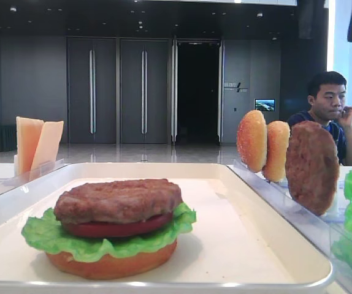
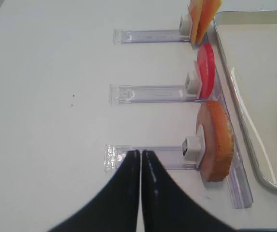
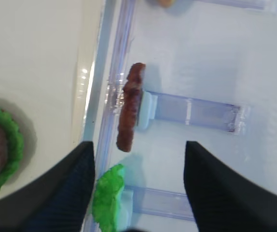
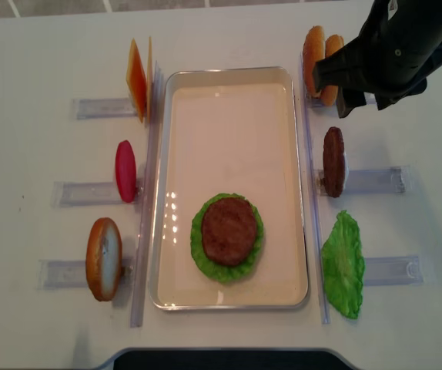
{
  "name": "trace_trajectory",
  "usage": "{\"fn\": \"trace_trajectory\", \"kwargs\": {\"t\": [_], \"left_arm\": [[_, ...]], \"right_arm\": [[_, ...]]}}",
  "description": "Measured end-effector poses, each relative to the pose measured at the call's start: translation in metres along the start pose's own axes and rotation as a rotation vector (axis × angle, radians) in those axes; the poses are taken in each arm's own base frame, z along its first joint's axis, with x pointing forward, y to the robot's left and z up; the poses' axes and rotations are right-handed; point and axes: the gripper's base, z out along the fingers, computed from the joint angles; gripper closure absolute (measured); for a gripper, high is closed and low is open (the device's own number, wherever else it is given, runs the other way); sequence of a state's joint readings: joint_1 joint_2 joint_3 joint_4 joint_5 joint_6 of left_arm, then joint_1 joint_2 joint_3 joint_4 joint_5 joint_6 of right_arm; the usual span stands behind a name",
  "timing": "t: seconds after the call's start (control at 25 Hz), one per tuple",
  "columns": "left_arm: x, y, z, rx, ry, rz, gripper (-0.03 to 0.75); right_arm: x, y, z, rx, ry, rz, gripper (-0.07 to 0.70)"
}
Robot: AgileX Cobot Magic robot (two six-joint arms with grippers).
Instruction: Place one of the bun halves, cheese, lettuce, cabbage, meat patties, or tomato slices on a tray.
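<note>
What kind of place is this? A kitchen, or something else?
Probably not a kitchen: more likely a robot demo table in a large hall or lobby. Toy burger parts stand in clear holders around a tray, with tall dark doors and a seated man behind.

One tray [image 4: 298,193]. Two patties: one [image 4: 229,230] on the stack in the tray, one [image 4: 333,161] upright in a holder. Two lettuce leaves: one [image 4: 198,250] in the stack, one [image 4: 343,264] at a holder. Four bun halves: one [image 1: 111,264] under the stack, one [image 4: 103,258] on the left, two [image 4: 313,48] at the far right. Two tomato slices: one [image 1: 118,228] in the stack, one [image 4: 125,170] in a holder. Two cheese slices [image 4: 136,79]. Six clear holders [image 4: 82,192]. One man [image 1: 327,109] sits in the background.
</note>
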State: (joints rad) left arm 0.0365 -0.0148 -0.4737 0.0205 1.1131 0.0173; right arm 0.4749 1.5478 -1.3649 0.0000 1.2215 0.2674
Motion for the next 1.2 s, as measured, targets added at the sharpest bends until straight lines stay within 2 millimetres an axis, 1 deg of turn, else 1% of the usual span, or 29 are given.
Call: {"fn": "trace_trajectory", "kwargs": {"t": [0.16, 0.32, 0.52, 0.68, 0.8, 1.0, 1.12, 1.2], "left_arm": [[0.0, 0.0, 0.0, 0.0, 0.0, 0.0, 0.716], [0.0, 0.0, 0.0, 0.0, 0.0, 0.0, 0.716], [0.0, 0.0, 0.0, 0.0, 0.0, 0.0, 0.716], [0.0, 0.0, 0.0, 0.0, 0.0, 0.0, 0.716], [0.0, 0.0, 0.0, 0.0, 0.0, 0.0, 0.716], [0.0, 0.0, 0.0, 0.0, 0.0, 0.0, 0.716], [0.0, 0.0, 0.0, 0.0, 0.0, 0.0, 0.716], [0.0, 0.0, 0.0, 0.0, 0.0, 0.0, 0.716]], "right_arm": [[-0.007, -0.033, 0.0, 0.026, -0.007, 0.059, 0.21], [-0.011, -0.07, -0.002, 0.052, -0.012, 0.126, 0.21], [-0.009, -0.119, -0.006, 0.096, -0.019, 0.237, 0.21], [-0.005, -0.146, -0.009, 0.11, -0.023, 0.31, 0.21], [-0.003, -0.156, -0.01, 0.126, -0.022, 0.312, 0.21], [-0.001, -0.153, -0.011, 0.099, -0.025, 0.296, 0.21], [0.013, -0.147, -0.014, 0.082, -0.025, 0.281, 0.21], [0.029, -0.143, -0.018, 0.081, -0.022, 0.276, 0.21]]}}
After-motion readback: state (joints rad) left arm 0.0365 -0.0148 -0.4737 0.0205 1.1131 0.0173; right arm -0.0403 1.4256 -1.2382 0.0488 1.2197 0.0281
